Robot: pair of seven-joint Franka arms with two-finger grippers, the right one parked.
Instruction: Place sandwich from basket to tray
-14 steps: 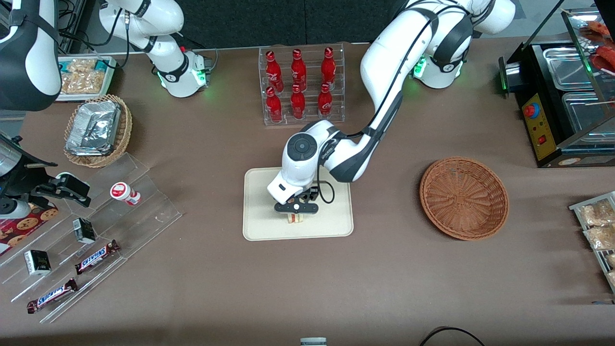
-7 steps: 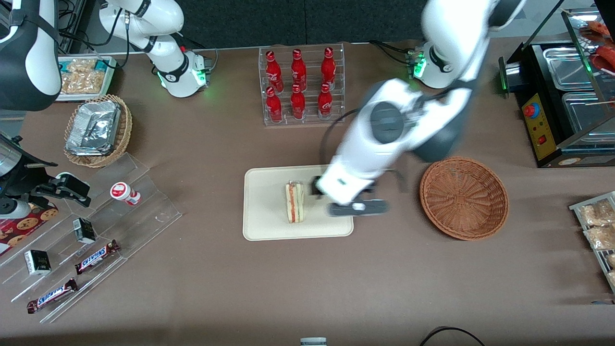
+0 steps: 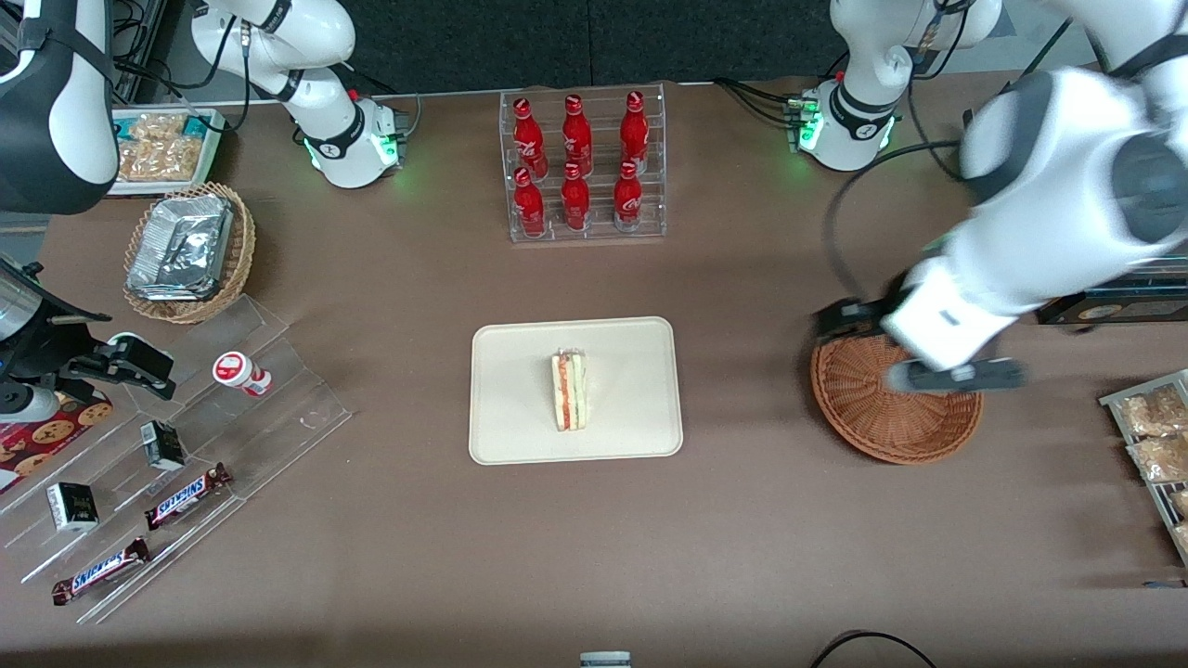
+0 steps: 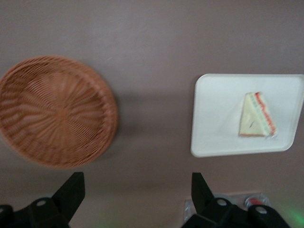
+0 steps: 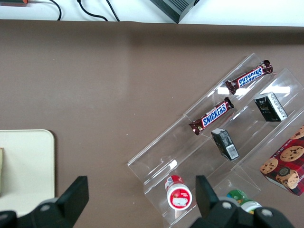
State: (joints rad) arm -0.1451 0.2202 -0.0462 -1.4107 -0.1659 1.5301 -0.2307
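The sandwich [image 3: 569,390], a white wedge with red and green filling, lies near the middle of the cream tray [image 3: 520,427]. The wrist view shows the sandwich [image 4: 255,116] on the tray [image 4: 213,118] too. The reddish-brown wicker basket [image 3: 882,427] sits toward the working arm's end of the table and holds nothing; it also shows in the wrist view as the basket [image 4: 54,111]. My gripper [image 3: 956,376] hangs high above the basket, well apart from the tray. It is open, with only bare tabletop between its fingers [image 4: 71,190].
A clear rack of red bottles [image 3: 580,167] stands farther from the camera than the tray. A black warmer [image 3: 1067,223] and packed snacks [image 3: 1151,436] sit at the working arm's end. Stepped acrylic racks with candy bars [image 3: 186,492] and a tan basket of foil packs [image 3: 186,250] lie toward the parked arm's end.
The gripper let go of the sandwich on the tray, rose, and swung away toward the working arm's end, now hanging above the basket. The sandwich stays on the tray.
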